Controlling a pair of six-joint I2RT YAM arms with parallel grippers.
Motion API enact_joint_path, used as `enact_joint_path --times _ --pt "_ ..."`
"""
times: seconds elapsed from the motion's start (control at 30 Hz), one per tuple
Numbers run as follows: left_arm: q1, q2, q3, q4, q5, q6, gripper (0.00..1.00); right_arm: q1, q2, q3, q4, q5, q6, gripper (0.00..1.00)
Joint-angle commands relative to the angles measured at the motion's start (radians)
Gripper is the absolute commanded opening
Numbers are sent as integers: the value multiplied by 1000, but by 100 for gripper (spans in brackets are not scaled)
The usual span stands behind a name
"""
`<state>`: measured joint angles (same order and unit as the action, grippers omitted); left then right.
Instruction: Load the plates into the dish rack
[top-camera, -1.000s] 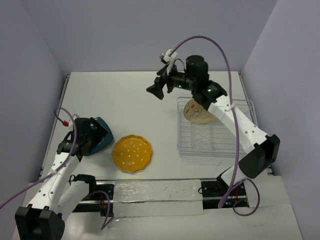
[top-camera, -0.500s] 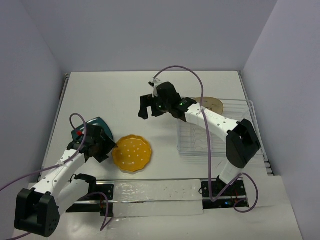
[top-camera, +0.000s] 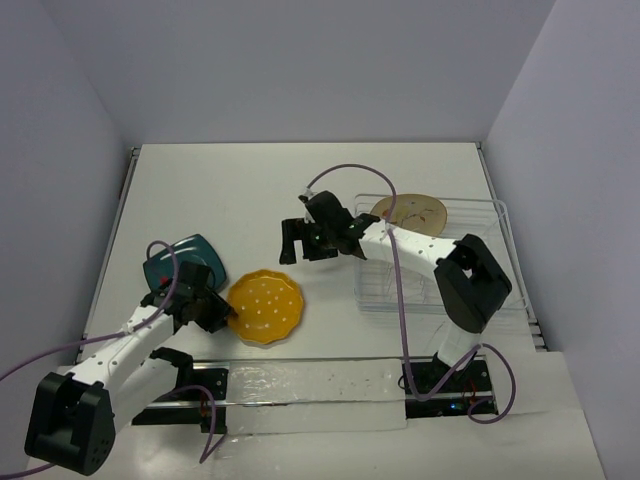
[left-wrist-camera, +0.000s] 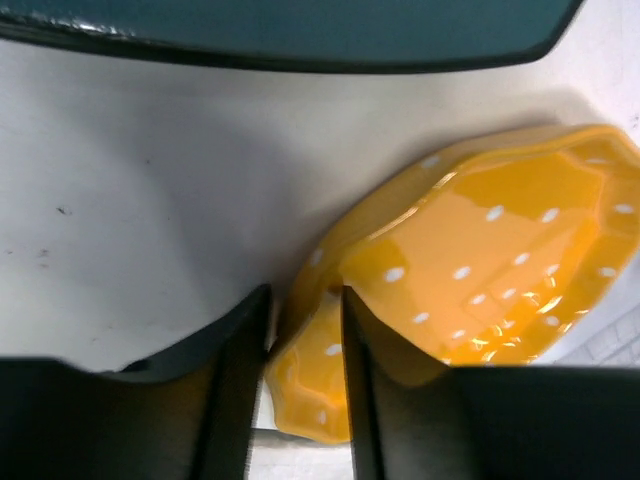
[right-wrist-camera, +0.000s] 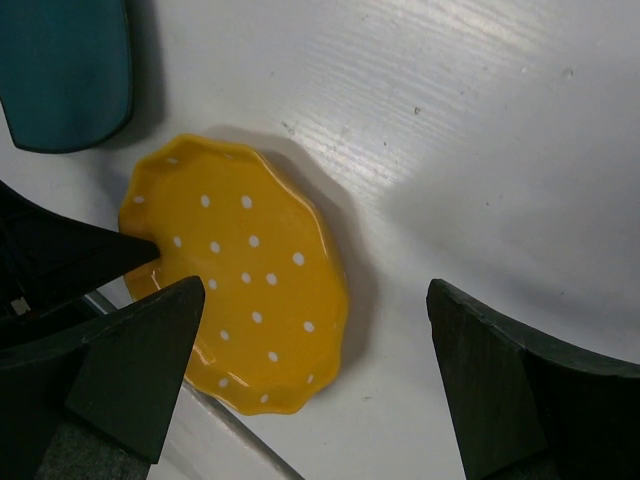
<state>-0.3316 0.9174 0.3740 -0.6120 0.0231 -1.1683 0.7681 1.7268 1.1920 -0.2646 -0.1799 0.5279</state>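
The yellow dotted plate (top-camera: 265, 307) (right-wrist-camera: 240, 270) lies on the table near the front. My left gripper (top-camera: 228, 318) (left-wrist-camera: 305, 295) is closing on its left rim, one finger under and one over the edge (left-wrist-camera: 480, 270). The dark teal plate (top-camera: 200, 252) (left-wrist-camera: 300, 30) (right-wrist-camera: 65, 70) lies flat to its left, a little behind. The cream floral plate (top-camera: 410, 212) stands leaning in the back of the dish rack (top-camera: 390, 285). My right gripper (top-camera: 300, 240) (right-wrist-camera: 315, 290) hangs open above the table, just behind the yellow plate's right side, holding nothing.
A metal rail (top-camera: 300, 385) runs along the table's front edge between the arm bases. Walls enclose the table at left, back and right. The right arm stretches across the rack's left half.
The left gripper moved from the teal plate to the yellow plate's rim and is closing on it. The right arm swung down and toward the front, away from the rack, leaving the cream plate there.
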Motion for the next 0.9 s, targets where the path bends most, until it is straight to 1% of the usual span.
enact_joint_path --times 0.0,0.03,0.07,0.13,0.33,0.47,0.57,0.73,0.87 --pt "-17 24 -25 14 24 -13 24 2 33 -28 13 -52 44 100" --pt "-17 26 -22 13 25 -9 15 3 36 -30 13 -60 46 100" --pt "-17 28 -12 9 20 -6 2 3 37 -36 12 -62 53 100" --pt "-17 24 7 -3 16 -2 0 2 35 -46 8 -74 55 100" --pt "-17 -20 37 6 61 -2 0 2 49 -46 -18 -105 75 100" --pt "-17 -61 83 37 108 16 0 -1 71 -45 -19 -151 113 100" --pt "-17 -72 131 -5 109 38 0 -10 66 -48 -20 -165 138 100" --pt "-18 -69 221 -51 120 73 0 -18 97 -34 -20 -218 243 100" --pt "-17 -35 250 -48 152 91 0 -17 99 -43 -12 -192 331 100"
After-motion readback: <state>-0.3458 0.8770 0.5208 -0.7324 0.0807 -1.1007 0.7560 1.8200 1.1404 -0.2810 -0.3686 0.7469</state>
